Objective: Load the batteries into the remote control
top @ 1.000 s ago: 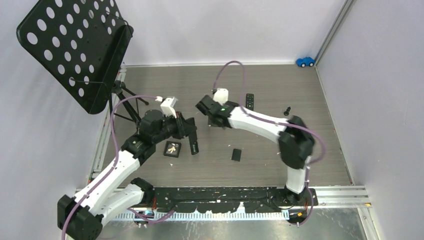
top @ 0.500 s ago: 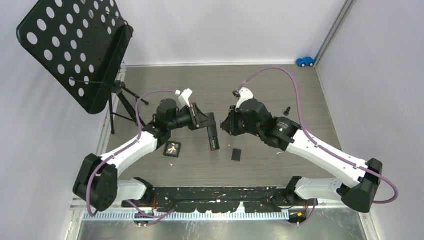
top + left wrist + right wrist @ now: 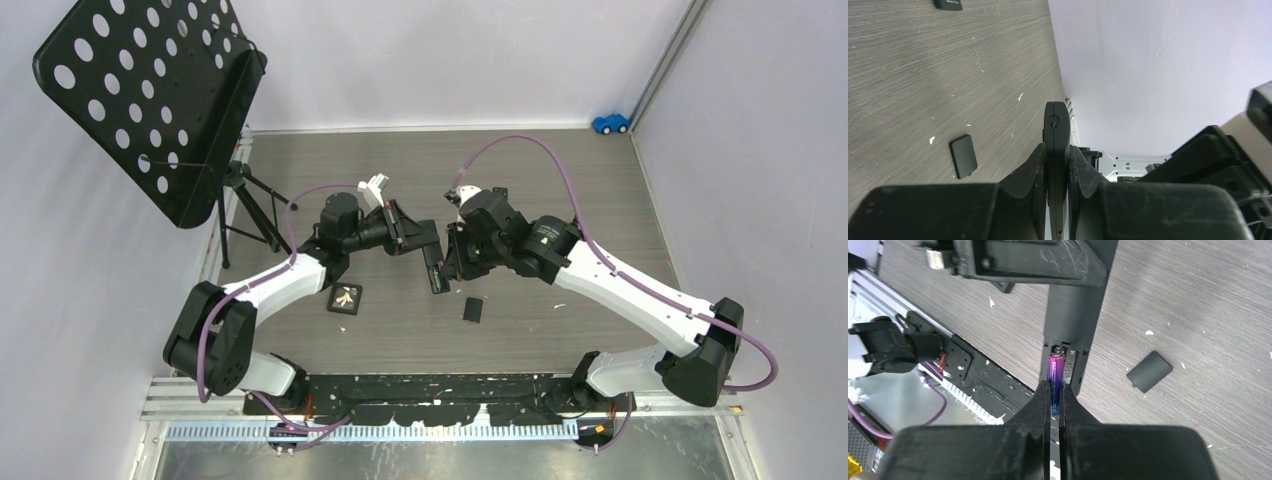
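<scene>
Moved in closer than half a second back: now holding remote control right up against right gripper over mid-bench. Clamping remote edge-on in left gripper fingers, clear of the bench. Pinching blue-purple battery in right fingers, nosing its tip into the open bay at remote's end. Leaving cover plate lying flat just beside, small tray near left arm.

ROBOTICS LAB: Bare pale walls box in a wood-grain counter, where two white-and-black arms, left and right, trail purple cables from an aluminium rail. A perforated black stand sits on a tripod.
</scene>
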Available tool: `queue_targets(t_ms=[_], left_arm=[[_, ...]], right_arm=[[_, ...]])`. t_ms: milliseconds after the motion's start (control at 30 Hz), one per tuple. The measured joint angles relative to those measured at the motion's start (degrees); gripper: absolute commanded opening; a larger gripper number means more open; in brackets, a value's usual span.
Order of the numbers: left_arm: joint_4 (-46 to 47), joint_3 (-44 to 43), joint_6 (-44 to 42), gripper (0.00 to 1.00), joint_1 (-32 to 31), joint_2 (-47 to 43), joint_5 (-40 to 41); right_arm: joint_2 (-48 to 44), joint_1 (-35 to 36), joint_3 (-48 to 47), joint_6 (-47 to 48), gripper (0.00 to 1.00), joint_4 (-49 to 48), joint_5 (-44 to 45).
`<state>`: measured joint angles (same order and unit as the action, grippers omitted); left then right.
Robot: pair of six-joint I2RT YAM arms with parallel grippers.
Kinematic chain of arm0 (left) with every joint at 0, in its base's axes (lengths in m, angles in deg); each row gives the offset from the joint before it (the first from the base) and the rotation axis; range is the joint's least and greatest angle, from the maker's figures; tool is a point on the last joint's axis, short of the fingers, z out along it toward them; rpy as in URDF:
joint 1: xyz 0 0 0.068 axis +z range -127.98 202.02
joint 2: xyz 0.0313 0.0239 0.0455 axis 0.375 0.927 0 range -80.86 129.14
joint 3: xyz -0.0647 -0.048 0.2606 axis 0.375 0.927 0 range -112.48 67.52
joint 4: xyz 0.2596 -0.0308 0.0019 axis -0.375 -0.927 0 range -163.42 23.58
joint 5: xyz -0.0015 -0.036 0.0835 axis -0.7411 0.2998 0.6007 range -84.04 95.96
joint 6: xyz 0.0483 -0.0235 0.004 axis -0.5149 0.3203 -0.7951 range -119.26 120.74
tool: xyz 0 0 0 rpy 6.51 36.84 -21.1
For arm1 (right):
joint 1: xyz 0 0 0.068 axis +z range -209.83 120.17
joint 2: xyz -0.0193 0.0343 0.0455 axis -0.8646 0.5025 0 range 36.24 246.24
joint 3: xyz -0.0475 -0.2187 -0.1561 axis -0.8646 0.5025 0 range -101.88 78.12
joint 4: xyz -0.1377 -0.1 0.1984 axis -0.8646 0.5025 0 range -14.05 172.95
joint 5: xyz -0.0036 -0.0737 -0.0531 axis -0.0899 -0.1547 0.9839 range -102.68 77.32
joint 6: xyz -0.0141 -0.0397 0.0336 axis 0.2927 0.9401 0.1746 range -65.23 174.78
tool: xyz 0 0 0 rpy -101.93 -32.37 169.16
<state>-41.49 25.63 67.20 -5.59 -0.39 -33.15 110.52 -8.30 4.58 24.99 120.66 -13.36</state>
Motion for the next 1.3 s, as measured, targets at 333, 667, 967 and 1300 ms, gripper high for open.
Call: queue_targets(t_ms=[333,667,967,1300], left_arm=[[2.0,0.0,2.6,0.00,0.6,0.1,-0.6],[3.4,0.0,4.2,0.00,1.1,0.7,-0.6],[5.7,0.0,6.3,0.00,1.2,1.9,-0.6],[7.2,0.0,9.0,0.00,1.9,2.0,-0.7]], right_arm=[[2.3,0.0,-0.2,0.0,0.04,2.3,-0.1],[3.3,0.0,-0.9,0.1,0.13,2.9,-0.5],[3.5,0.0,-0.9,-0.3,0.30,2.9,0.6],[0.4,0.0,-0.3,-3.8,0.61,0.2,4.2]])
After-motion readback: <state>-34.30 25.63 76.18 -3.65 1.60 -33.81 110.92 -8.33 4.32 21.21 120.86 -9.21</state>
